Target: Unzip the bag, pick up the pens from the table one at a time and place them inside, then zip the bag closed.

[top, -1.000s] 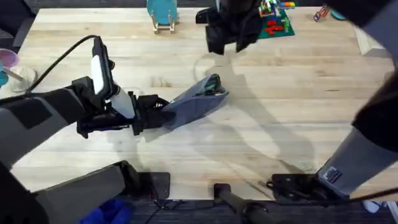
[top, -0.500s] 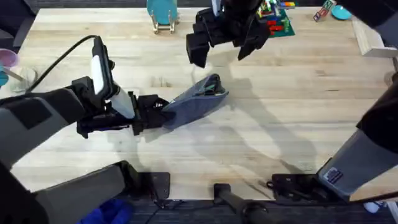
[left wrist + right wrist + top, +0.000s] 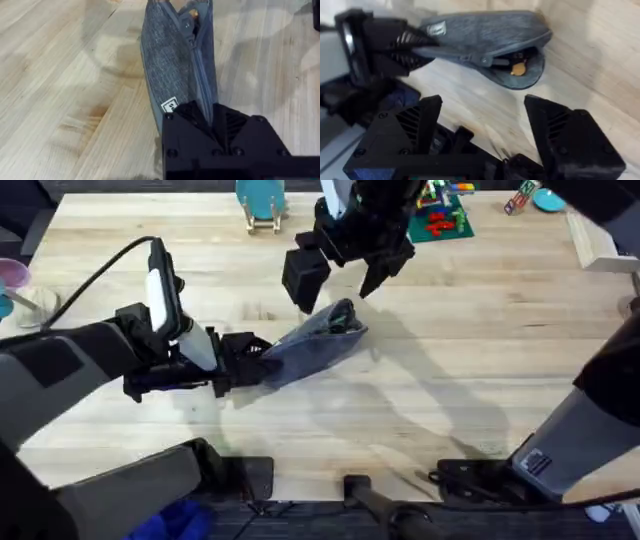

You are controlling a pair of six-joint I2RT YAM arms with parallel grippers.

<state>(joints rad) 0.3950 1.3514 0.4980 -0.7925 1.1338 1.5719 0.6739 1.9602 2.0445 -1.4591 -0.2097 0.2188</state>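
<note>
The bag (image 3: 318, 340) lies slanted on the table (image 3: 470, 350), blue-grey, its zipper parted at the far end. My left gripper (image 3: 243, 360) is shut on its near end, and the left wrist view shows the bag (image 3: 172, 65) running away from the black fingers (image 3: 210, 132). My right gripper (image 3: 338, 278) hovers open just above the far end with nothing in it. In the right wrist view the bag (image 3: 485, 32) gapes between the spread gripper (image 3: 490, 125), and a small orange round thing (image 3: 519, 69) sits in the mouth. The pens are hidden or out of view.
A teal stand (image 3: 262, 205) is at the table's back edge. A green plate with toy bricks (image 3: 445, 218) lies behind the right arm. A purple object (image 3: 10, 275) sits at the far left. Bare wood stretches to the right of the bag.
My right gripper has come forward and to the left from the back of the table to just over the bag's open end. The left gripper and the bag have stayed put.
</note>
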